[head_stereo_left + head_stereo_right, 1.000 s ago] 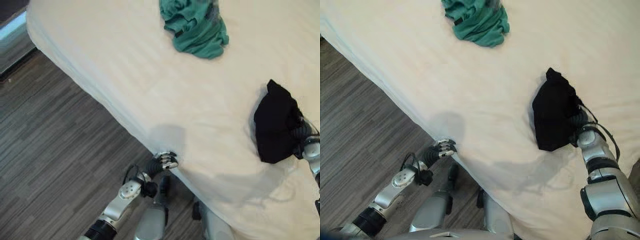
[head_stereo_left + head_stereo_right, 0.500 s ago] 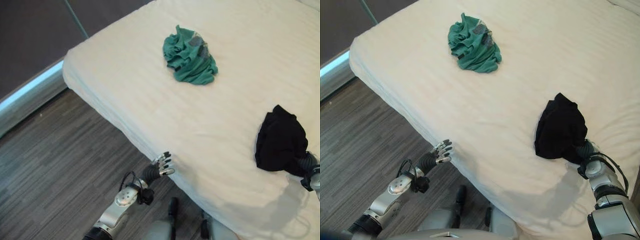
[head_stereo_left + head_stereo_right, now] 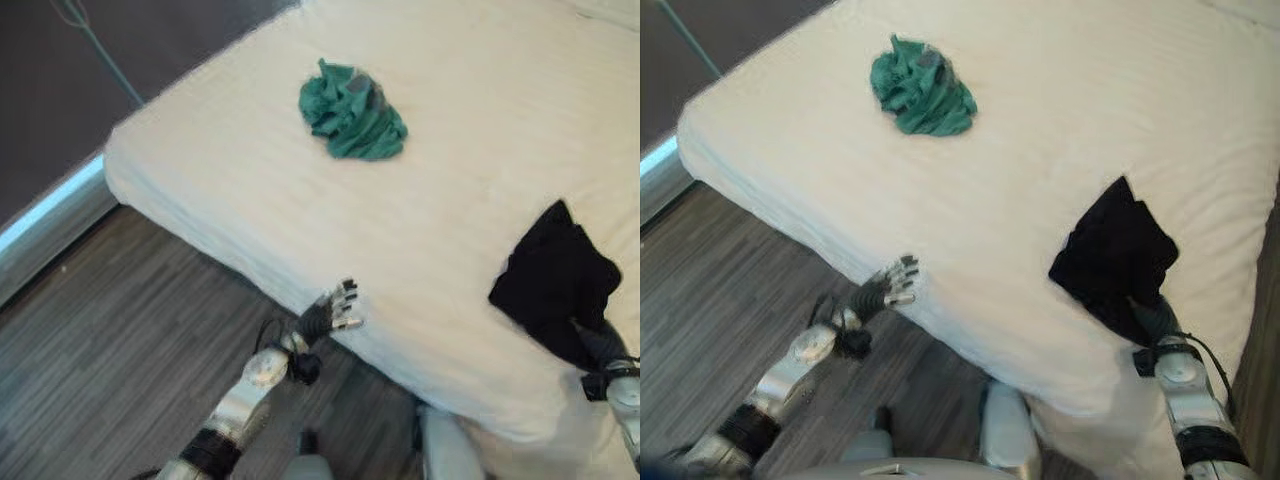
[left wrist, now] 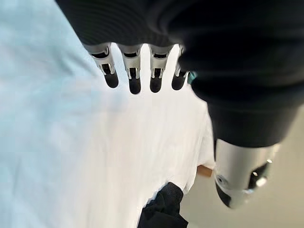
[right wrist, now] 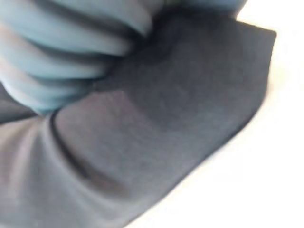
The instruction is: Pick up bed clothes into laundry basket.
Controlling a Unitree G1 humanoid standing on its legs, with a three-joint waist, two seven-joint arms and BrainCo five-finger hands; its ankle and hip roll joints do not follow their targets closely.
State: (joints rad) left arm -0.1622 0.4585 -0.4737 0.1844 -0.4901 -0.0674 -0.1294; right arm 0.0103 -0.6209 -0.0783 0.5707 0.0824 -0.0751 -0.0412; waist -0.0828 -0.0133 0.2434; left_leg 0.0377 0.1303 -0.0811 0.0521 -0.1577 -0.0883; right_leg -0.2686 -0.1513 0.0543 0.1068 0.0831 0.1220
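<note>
Right hand buried under the black cloth, dark ribbed wrist poking out below it at the near right edge of the bed; fingers hidden in the fabric, so impossible to tell how closed. Black cloth matt and soft, bunched into a rough diamond with a peak at the far end, draped over the hand and lying on the sheet. In the right wrist view, dark fabric in smooth folds pressed right against the ribbed cover, white sheet beyond.

Left hand at the near edge of the mattress, fingers straight and spread, holding nothing, dark tips over the sheet's edge. In the left wrist view, silver fingers in a row above plain white sheet, a corner of the black cloth past them.

Green cloth crumpled into a lumpy heap with a greyish patch, well apart from both hands, towards the far side of the bed. Sheet off-white, faintly striped, smooth. Floor of dark grey wood-grain planks beside the bed.
</note>
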